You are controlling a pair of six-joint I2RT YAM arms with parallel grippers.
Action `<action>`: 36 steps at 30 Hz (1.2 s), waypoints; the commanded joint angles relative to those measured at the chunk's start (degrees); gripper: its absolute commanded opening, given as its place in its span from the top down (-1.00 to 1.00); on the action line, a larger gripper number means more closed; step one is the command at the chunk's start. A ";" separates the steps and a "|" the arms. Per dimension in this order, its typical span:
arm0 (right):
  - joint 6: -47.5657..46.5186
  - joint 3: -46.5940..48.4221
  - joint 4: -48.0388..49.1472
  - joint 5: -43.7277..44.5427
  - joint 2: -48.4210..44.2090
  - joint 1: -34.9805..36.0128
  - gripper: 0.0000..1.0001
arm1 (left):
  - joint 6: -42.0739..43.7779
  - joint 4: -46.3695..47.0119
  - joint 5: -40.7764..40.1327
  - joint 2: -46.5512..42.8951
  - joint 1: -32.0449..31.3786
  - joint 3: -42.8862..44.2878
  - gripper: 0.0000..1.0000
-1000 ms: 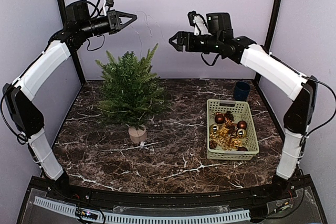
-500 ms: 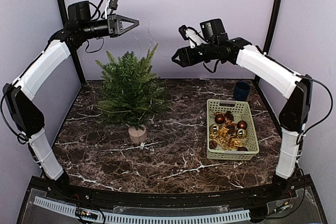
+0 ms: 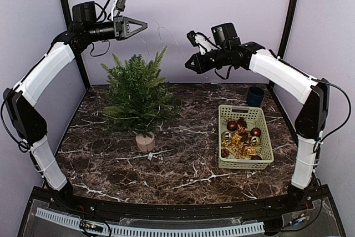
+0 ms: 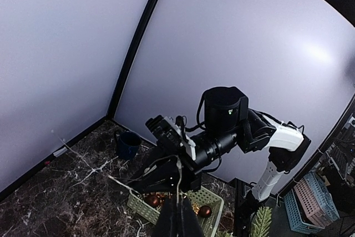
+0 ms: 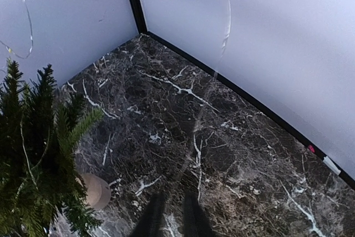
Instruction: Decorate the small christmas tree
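The dark marble counter (image 3: pixel 183 170) fills the lower half of the top view. On its left part stands the small christmas tree (image 3: pixel 137 95), upright in a beige round pot (image 3: pixel 145 142). The tree is well apart from everything else on the counter.

On the right part of the counter lies a pale green basket (image 3: pixel 247 164). Inside it are brown balls (image 3: pixel 232 125) and some gold pieces (image 3: pixel 238 145). Just behind the basket, near the right wall, stands a dark blue cup (image 3: pixel 255 96).

Both my arms are raised high over the back of the counter and they point at each other. My left fingers (image 3: pixel 140 25) are in the upper left of the top view, above the tree. They are pressed together on a thin wire (image 5: pixel 228 15), which comes out from between them.

My right fingers (image 3: pixel 190 64) are in the upper middle of that view, to the right of the tree top. They are nearly together, with only a narrow gap. I cannot tell if the wire is inside this gap.
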 commanded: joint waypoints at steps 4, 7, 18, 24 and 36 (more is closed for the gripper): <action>6.28 -3.92 5.46 0.53 -5.61 -0.30 1.00 | 3.78 -2.91 -6.16 -0.60 0.01 1.58 1.00; 10.74 -7.20 9.11 0.90 -9.27 -0.30 1.00 | 4.34 -3.74 -7.50 0.09 0.53 1.65 1.00; 15.43 -8.30 9.99 0.05 -16.73 3.59 1.00 | 6.63 -5.85 -7.60 4.74 2.95 3.89 1.00; 15.38 -5.85 9.09 0.02 -17.46 7.89 1.00 | 8.16 -4.91 -7.45 4.93 4.62 3.89 1.00; 15.83 -0.28 10.41 -0.52 -18.55 15.95 1.00 | 16.11 -7.60 -8.94 2.54 9.13 1.30 1.00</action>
